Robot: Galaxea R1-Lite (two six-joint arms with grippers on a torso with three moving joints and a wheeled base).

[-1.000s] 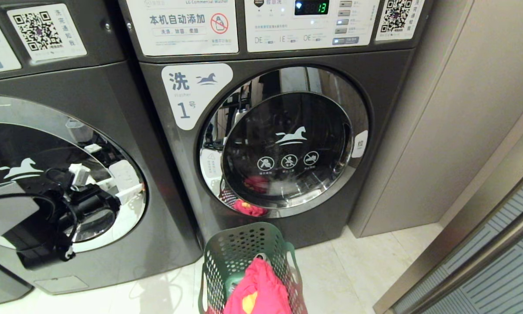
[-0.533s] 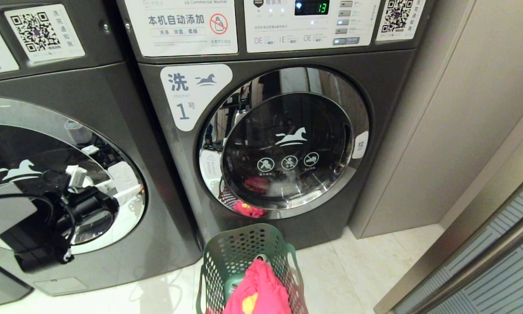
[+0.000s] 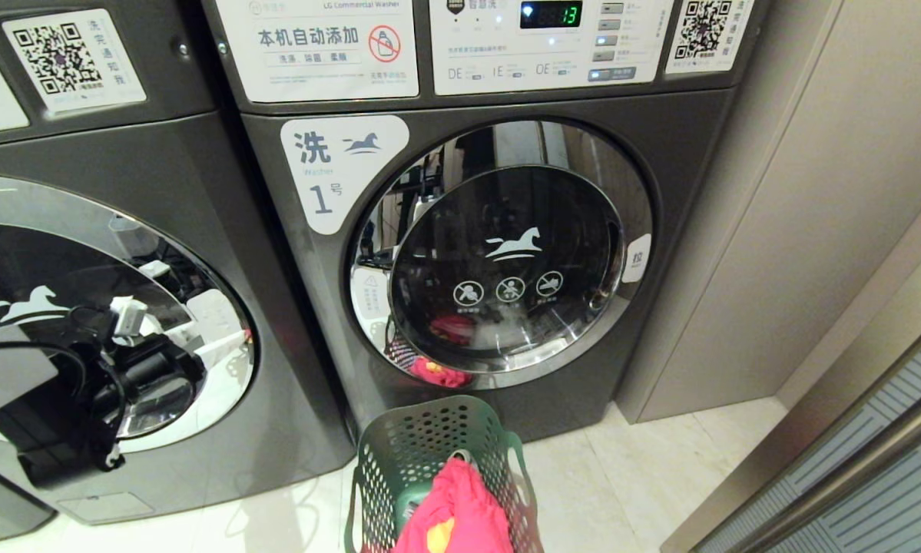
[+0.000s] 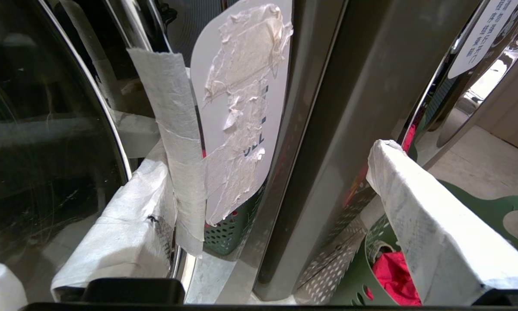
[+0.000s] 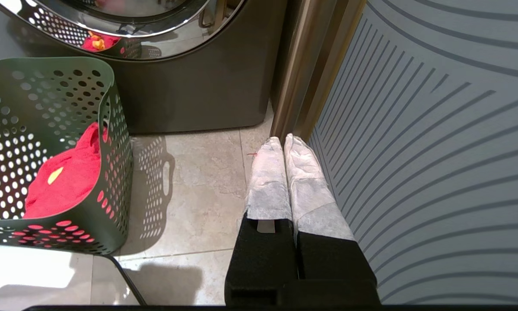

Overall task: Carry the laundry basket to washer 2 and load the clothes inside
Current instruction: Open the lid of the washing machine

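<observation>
The left gripper (image 4: 267, 185) stands wide open right at the left washer's (image 3: 199, 192) door edge, one finger over the glass, the other toward the basket (image 4: 492, 211). The right gripper (image 5: 283, 144), pressed shut and empty, hangs near the floor (image 5: 198, 181); the basket with the clothes (image 5: 64, 177) sits beside it, before washer 1 (image 3: 498, 253).

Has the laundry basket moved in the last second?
No. The laundry basket keeps its place on the floor below the door of the washer labelled 1; only the whole view shifted slightly.
</observation>
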